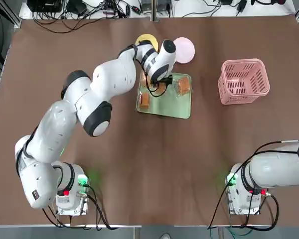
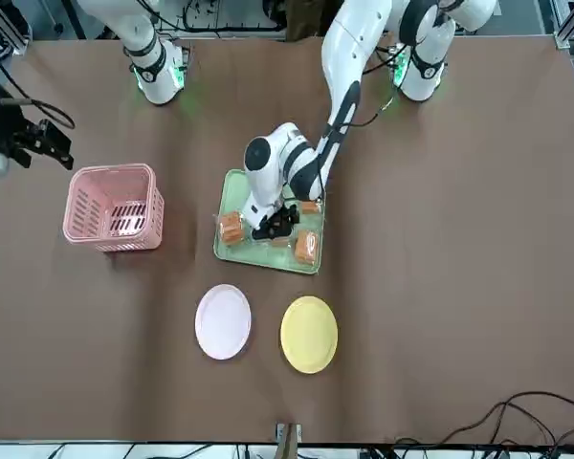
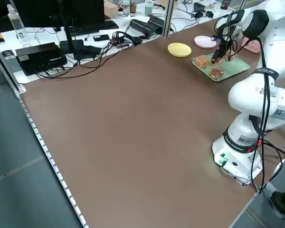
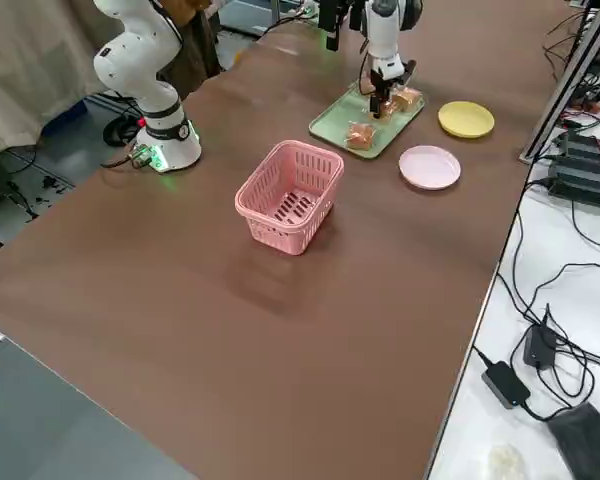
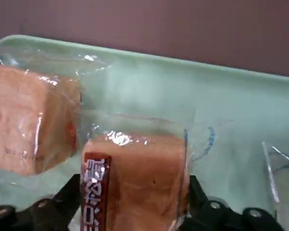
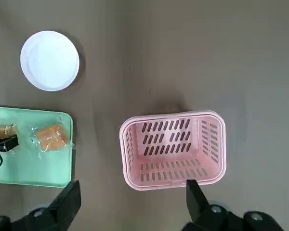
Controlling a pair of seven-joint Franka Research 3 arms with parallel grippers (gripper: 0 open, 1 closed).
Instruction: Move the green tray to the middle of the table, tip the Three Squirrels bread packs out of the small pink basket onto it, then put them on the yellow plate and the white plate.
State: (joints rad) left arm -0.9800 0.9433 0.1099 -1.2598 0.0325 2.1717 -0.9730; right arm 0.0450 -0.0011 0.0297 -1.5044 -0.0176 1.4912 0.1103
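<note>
The green tray (image 1: 182, 107) lies mid-table with the Three Squirrels bread packs on it. My left gripper (image 1: 157, 85) is down over the tray, open. Its fingers (image 5: 72, 195) stand close on either side of one bread pack (image 5: 135, 178), which lies flat. Another pack (image 5: 29, 120) rests beside it, and others lie at the tray's near-left (image 1: 144, 101) and right (image 1: 182, 87). The yellow plate (image 1: 144, 39) and white plate (image 1: 185, 50) sit just beyond the tray, both bare. The small pink basket (image 1: 243, 80) stands upright and empty to the right. My right gripper (image 6: 132, 187) hangs open high above the basket.
Cables and equipment line the far edge of the table (image 1: 79, 10). The right arm's base (image 1: 246, 191) and the left arm's base (image 1: 70, 194) stand at the near edge. Bare brown tabletop (image 1: 50, 55) spreads left of the tray.
</note>
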